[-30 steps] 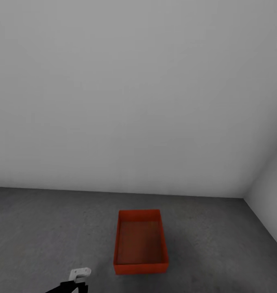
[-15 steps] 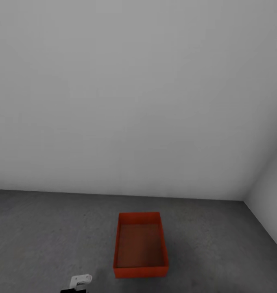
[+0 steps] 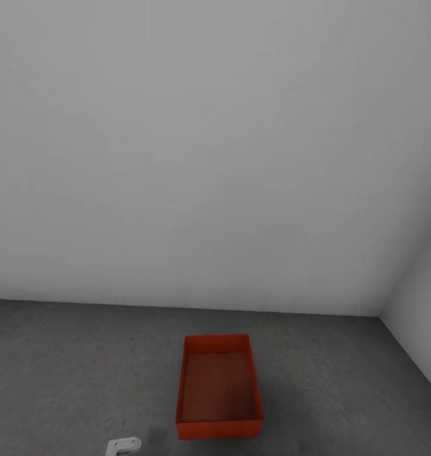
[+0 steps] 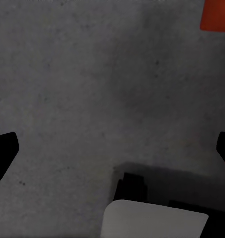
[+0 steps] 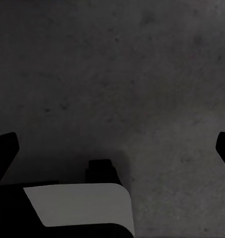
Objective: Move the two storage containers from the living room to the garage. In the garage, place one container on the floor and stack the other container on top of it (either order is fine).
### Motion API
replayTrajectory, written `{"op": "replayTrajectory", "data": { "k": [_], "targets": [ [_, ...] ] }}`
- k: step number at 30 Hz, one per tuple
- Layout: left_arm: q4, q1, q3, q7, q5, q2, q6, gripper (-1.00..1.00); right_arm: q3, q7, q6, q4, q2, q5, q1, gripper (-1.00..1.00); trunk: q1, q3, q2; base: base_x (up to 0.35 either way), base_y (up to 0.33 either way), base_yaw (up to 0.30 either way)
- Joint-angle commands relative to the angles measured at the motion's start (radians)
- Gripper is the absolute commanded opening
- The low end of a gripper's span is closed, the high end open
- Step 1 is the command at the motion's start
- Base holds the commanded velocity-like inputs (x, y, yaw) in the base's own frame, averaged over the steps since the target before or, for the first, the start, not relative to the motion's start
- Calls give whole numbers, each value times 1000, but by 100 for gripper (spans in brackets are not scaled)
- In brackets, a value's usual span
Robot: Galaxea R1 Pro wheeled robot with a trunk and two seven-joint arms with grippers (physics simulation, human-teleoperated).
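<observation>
One orange-red open-top storage container [image 3: 218,387] sits empty on the dark grey concrete floor [image 3: 63,373] of the garage, a short way from the back wall. A corner of the container [image 4: 216,15] shows in the left wrist view. The second container is out of view. My left gripper [image 4: 112,148] hangs open over bare floor, its dark fingertips [image 4: 3,151] far apart and nothing between them. My right gripper [image 5: 112,148] is open too, above shadowed floor [image 5: 142,74]. A white piece of my left arm [image 3: 123,445] shows at the head view's lower edge, left of the container.
A plain grey-white wall [image 3: 209,158] closes the back, and a second wall [image 3: 424,297] meets it at the right corner. White and black parts of my own body [image 4: 152,220] lie below both grippers.
The whole head view has shifted, so container and floor line sit slightly lower in the picture. The white piece of my left arm has sunk toward the lower edge. The container has not moved.
</observation>
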Motion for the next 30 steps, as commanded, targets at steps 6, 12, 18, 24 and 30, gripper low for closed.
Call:
{"op": "replayTrajectory", "data": {
  "k": [6, 12, 18, 24, 30],
  "targets": [
    [-1, 2, -1, 1, 10, 0, 4, 100, 8, -1, -5, 3, 4, -10, 1, 100, 0, 5, -1, 0, 0, 0],
    [-1, 2, -1, 1, 11, -1, 4, 100, 7, 1, -5, 3, 4, -16, 1, 100, 0, 5, -1, 0, 0, 0],
    [0, 6, -1, 1, 10, -8, 3, 100, 7, 1, -5, 3, 0, -19, 1, 100, 0, 5, -1, 0, 0, 0],
    [-1, 7, -1, 2, 10, -9, 5, 100, 8, 1, -5, 3, 4, -19, 1, 100, 0, 6, -1, 0, 0, 0],
    [-1, 7, -1, 3, 10, -8, 4, 100, 7, -1, -5, 3, 5, -20, 1, 100, 0, 12, -1, 0, 0, 0]
  ]
}}
